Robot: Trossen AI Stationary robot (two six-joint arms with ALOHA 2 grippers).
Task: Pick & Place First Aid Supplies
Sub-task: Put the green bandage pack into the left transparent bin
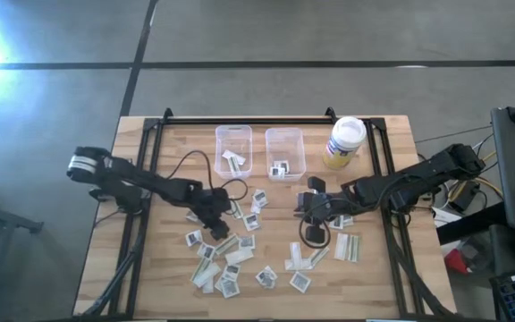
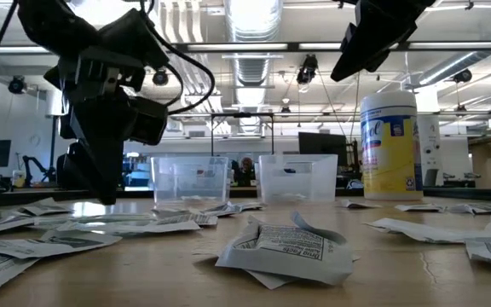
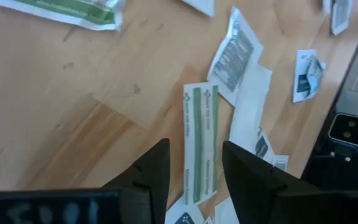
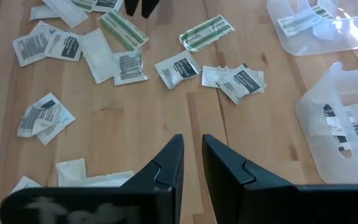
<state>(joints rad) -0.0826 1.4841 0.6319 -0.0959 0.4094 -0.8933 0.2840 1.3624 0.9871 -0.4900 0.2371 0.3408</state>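
Note:
Several first aid supplies [image 1: 231, 259] lie flat and scattered on the wooden table: square white packets with dark print and long pale strips. My left gripper [image 1: 216, 225] hangs low over them, open. In the left wrist view its fingers [image 3: 157, 168] stand on either side of a green-striped strip packet [image 3: 201, 124] that lies flat on the wood. My right gripper [image 1: 302, 211] hovers higher near the table's middle, its fingers [image 4: 166, 162] a narrow gap apart with only bare wood showing between them. Two clear bins [image 1: 233, 148] [image 1: 285, 154] at the far side hold a few packets.
A yellowish jar with a white lid [image 1: 344, 141] stands at the far right, beside the bins. More packets [image 1: 347, 246] lie under and near the right arm. Black rails [image 1: 240, 121] frame the table's far edge and sides. Bare wood [image 1: 177, 152] shows at the far left.

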